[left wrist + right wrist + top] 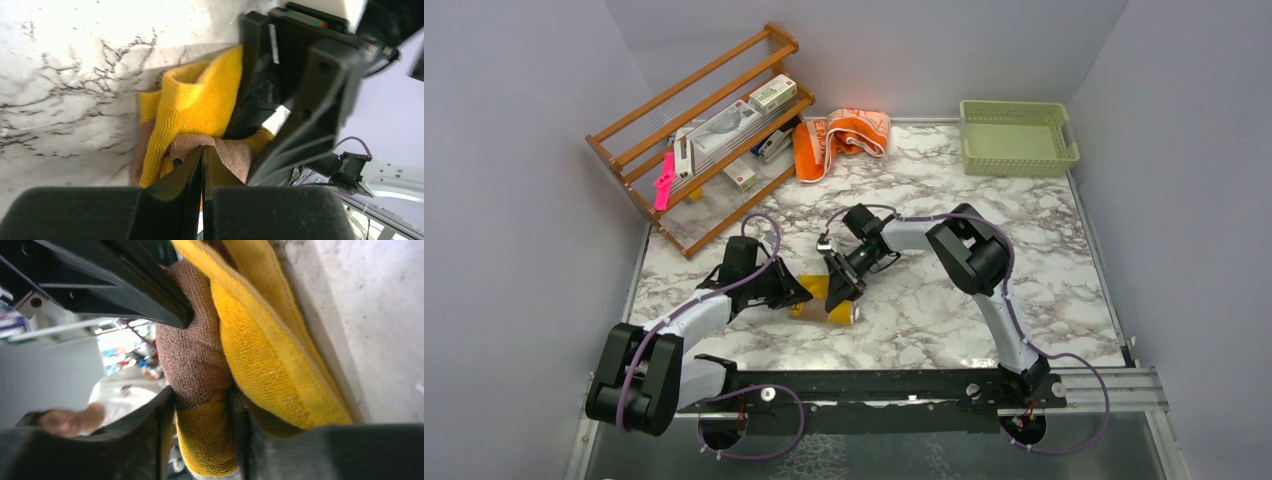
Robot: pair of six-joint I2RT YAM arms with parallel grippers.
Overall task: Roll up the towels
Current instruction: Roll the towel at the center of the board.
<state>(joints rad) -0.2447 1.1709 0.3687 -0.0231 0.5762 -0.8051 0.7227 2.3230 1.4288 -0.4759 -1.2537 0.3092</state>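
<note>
Fingers, left: we see the left gripper point(202, 150) with its two fingers point(182, 177) pressed almost flat together, only a thin seam between them. Their tips touch a brown fold of the yellow towel point(200, 100). We cannot tell whether any cloth is pinched in that seam.
Fingers, right: the right gripper point(202, 397) is grasping the yellow towel. The cloth fills the gap and touches both fingers point(135, 440).
Yellow towel: it lies bunched on the table point(944, 290), near the front and a little left of the middle, between the two grippers. From the wrist views we make out thick yellow folds wrapped around a brown part.
Orange towel: the orange towel point(842, 138) lies crumpled at the far edge of the table, just right of the rack point(709, 120) and well apart from both grippers.
Arms: from above we see the left arm reaching in from the left and the right arm bending back from the right. Their grippers are close together at the yellow towel.
Table: white marble pattern with dark veins.
Rack: wooden, set at a slant in the far left corner, with boxes and packets on its shelves.
Basket: a pale green basket point(1016, 138) stands at the far right corner.
Background: in the right wrist view we see a blurred person point(112, 405) in white.
</note>
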